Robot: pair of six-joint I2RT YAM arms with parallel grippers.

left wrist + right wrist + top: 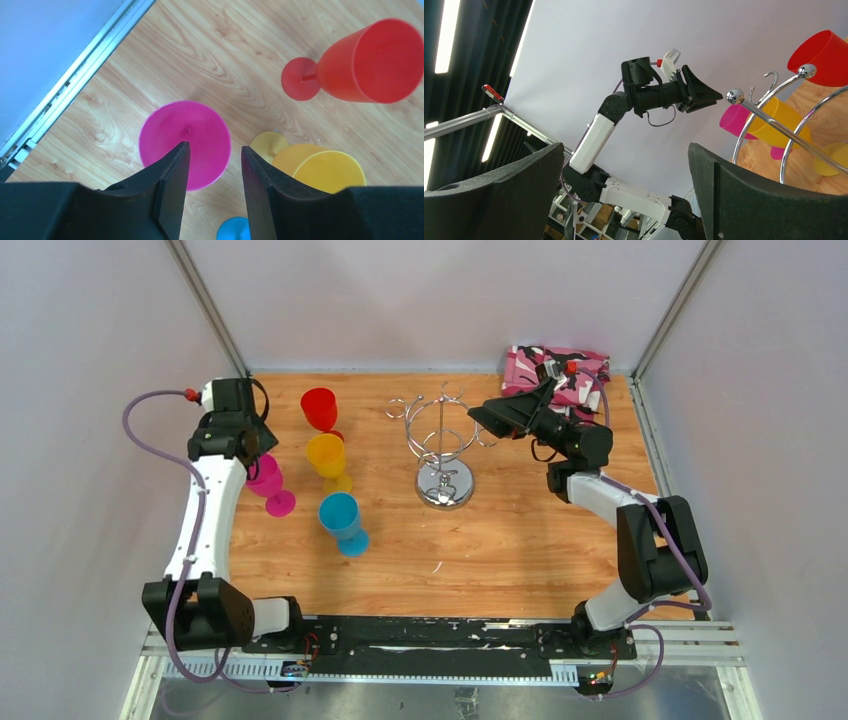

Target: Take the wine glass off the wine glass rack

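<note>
Where it rests, the wine glass rack point(445, 480) stands upright.

We list: open lane between wine glass rack point(445, 455) and the column of red glass point(319, 408), yellow glass point(327, 455), blue glass point(341, 517); near table point(520, 550) strip bare; pink glass point(266, 478) leftmost.

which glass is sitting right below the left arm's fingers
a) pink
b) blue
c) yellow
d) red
a: the left wrist view looks straight down on the pink glass, framed between the open left fingers, with the red glass and yellow glass off to one side.
</note>
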